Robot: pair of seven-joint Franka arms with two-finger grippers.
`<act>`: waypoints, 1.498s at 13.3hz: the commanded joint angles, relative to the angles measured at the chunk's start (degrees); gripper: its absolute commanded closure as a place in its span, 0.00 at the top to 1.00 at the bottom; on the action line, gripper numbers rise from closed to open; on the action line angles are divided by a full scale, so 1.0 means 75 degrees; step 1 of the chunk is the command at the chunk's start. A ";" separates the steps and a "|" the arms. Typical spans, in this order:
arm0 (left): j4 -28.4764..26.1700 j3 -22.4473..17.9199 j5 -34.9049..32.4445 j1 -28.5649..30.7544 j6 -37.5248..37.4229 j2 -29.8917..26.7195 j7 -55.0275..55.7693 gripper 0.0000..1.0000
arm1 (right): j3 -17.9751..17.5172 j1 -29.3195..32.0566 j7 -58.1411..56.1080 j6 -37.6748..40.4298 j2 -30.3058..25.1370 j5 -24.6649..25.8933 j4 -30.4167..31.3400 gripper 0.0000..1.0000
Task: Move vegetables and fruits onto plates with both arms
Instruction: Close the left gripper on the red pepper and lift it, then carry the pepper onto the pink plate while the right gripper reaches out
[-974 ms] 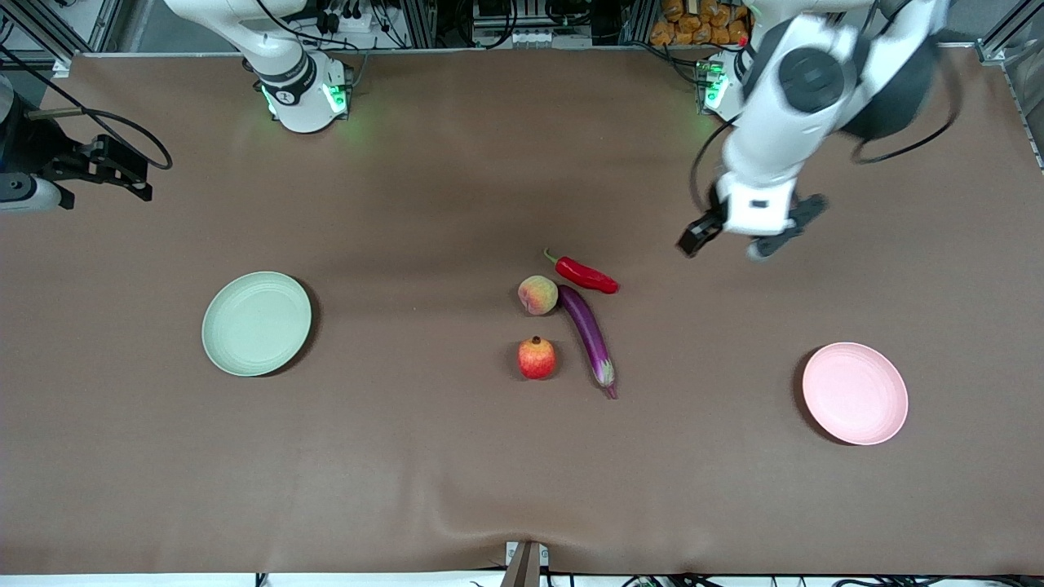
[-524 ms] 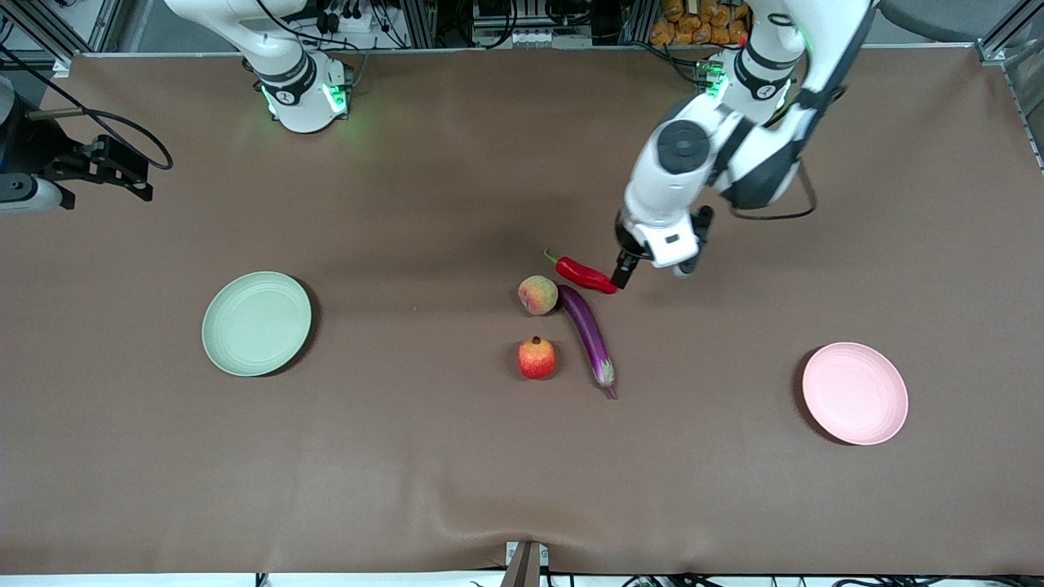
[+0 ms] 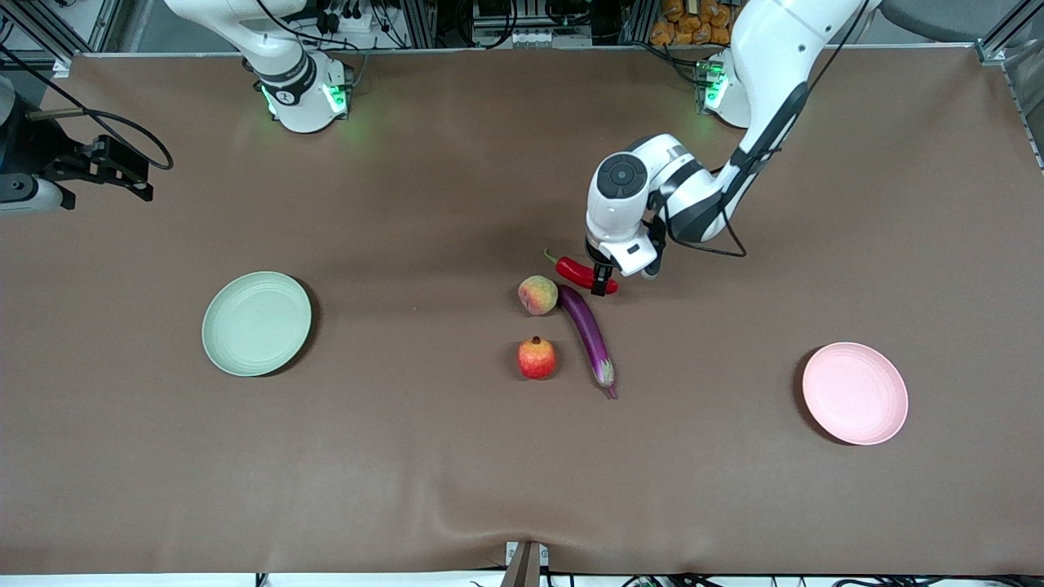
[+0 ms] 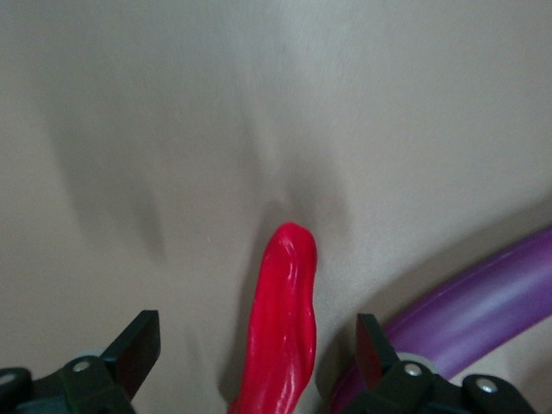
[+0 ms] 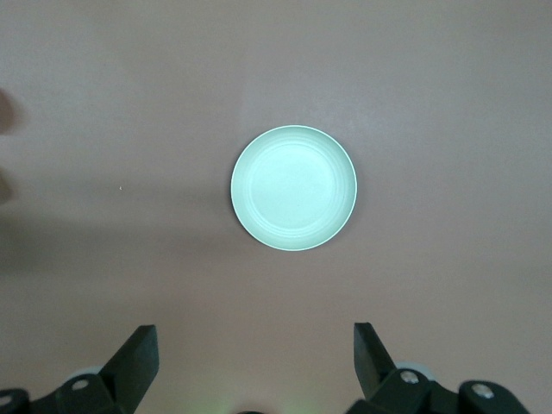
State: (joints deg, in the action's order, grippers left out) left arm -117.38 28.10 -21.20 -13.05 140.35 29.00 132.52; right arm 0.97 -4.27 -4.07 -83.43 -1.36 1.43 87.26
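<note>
Red chilli (image 3: 584,274) sits between spread fingers of left gripper (image 3: 604,283), eggplant (image 3: 587,333) just beside; right gripper (image 5: 250,362) spread wide, high over green plate (image 5: 294,188), waiting.

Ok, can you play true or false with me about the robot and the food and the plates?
1. The left gripper is open around the chilli. True.
2. The peach sits on the green plate. False: it lies on the table beside the eggplant.
3. The pink plate has nothing on it. True.
4. The pomegranate is farther from the front camera than the peach. False: it is nearer.
5. The right gripper holds the eggplant. False: it is open above the green plate.
</note>
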 commanded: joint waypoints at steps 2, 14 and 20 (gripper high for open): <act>0.0088 0.0015 -0.0244 0.0005 0.0435 0.0422 0.0530 0.88 | -0.0013 -0.0064 -0.0020 -0.0114 -0.0100 -0.0236 0.0073 1.00; 0.0368 0.0867 -0.0725 0.2530 -0.0277 0.0165 -0.3471 0.00 | -0.0036 -0.0649 0.0330 -0.0196 0.0836 -0.0378 -0.1179 1.00; 0.1188 0.1785 -0.0713 0.5089 -0.2106 0.0188 -0.7409 0.00 | -0.0048 -0.1048 0.1457 -0.0616 0.1200 -0.0541 -0.1497 1.00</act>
State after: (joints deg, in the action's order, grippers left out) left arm -110.19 40.31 -25.85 22.34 128.48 30.86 83.60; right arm 0.37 -11.82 5.46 -87.17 6.16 -1.16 77.93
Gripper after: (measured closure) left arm 0.661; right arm 0.000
